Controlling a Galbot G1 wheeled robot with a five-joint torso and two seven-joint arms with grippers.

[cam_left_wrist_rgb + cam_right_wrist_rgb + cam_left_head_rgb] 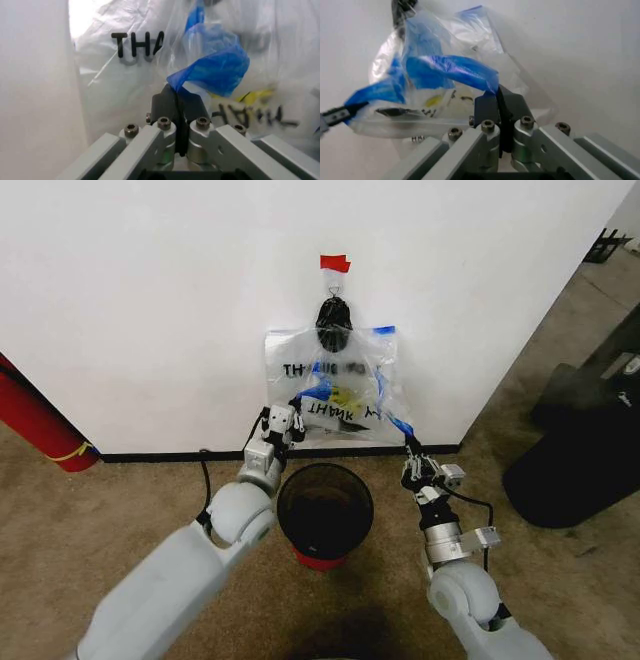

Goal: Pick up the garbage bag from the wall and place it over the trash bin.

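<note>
the garbage bag (335, 385) hangs on the white wall (150, 300) under red tape (334, 263), above the trash bin (324, 513) (on brown carpet (80, 530)), each blue handle strip pinched by the left gripper (293, 418) and right gripper (411, 452).

The head camera looks down from above at the wall (150, 300). Each wrist camera sits very near behind its own fingers, facing the garbage bag (130, 82), which all views share.
</note>
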